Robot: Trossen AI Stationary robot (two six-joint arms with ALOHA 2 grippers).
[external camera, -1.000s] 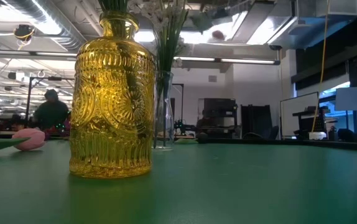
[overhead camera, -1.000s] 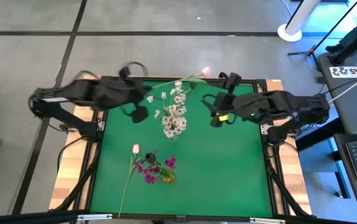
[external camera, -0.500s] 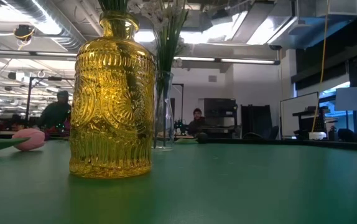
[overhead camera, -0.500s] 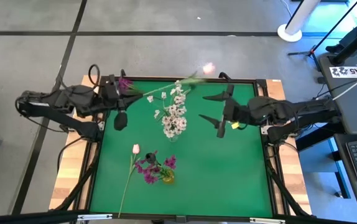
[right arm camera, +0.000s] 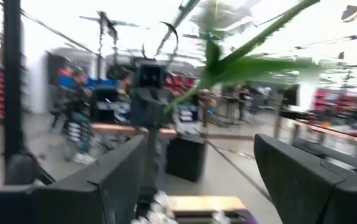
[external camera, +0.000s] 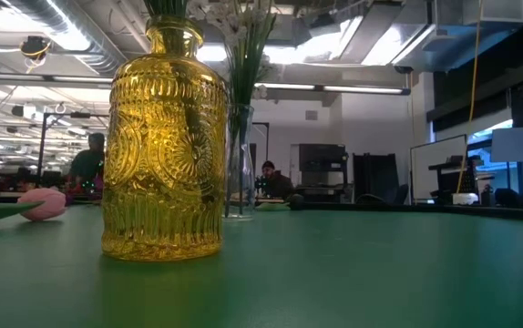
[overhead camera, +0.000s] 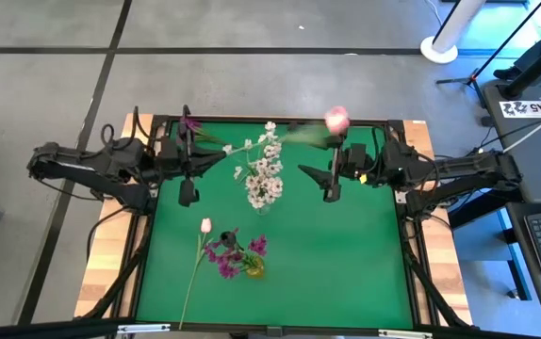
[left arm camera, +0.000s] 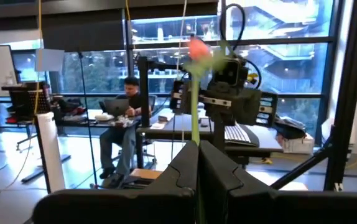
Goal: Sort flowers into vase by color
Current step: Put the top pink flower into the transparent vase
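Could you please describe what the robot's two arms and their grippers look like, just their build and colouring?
Both arms are black and slender, built of jointed segments, with dark cables looping along them. The left gripper and right gripper each end in two flat, dark, blade-like fingers. The right arm carries a small yellow mark near its wrist. Some pale markings can be made out on the right gripper.

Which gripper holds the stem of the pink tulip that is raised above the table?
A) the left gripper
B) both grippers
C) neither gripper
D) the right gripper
A: in the left wrist view the left gripper has its jaws shut on the stem of the pink tulip, while the right gripper stands open.
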